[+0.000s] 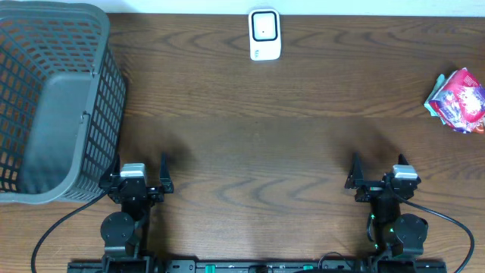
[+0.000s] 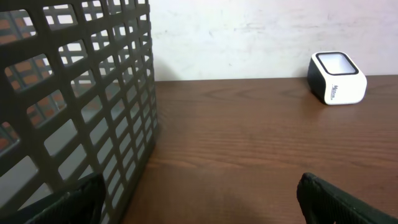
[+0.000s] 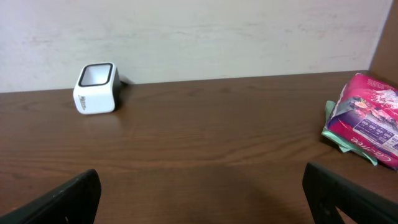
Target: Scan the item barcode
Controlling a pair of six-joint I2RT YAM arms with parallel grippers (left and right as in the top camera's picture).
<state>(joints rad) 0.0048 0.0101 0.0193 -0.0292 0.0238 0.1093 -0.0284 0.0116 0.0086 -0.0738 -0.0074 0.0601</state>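
The item, a pink and teal packet (image 1: 457, 101), lies at the table's far right edge; the right wrist view shows the packet (image 3: 367, 121) at its right side. A white barcode scanner (image 1: 264, 34) with a dark-rimmed window stands at the back centre, and this scanner (image 2: 337, 78) (image 3: 96, 88) shows in both wrist views. My left gripper (image 1: 139, 173) (image 2: 199, 202) rests open near the front left, nothing between its fingers. My right gripper (image 1: 377, 176) (image 3: 202, 199) sits open at the front right, empty, well short of the packet.
A grey plastic mesh basket (image 1: 53, 98) fills the left side of the table, its wall (image 2: 74, 106) close beside my left gripper. A pale wall runs behind the table's back edge.
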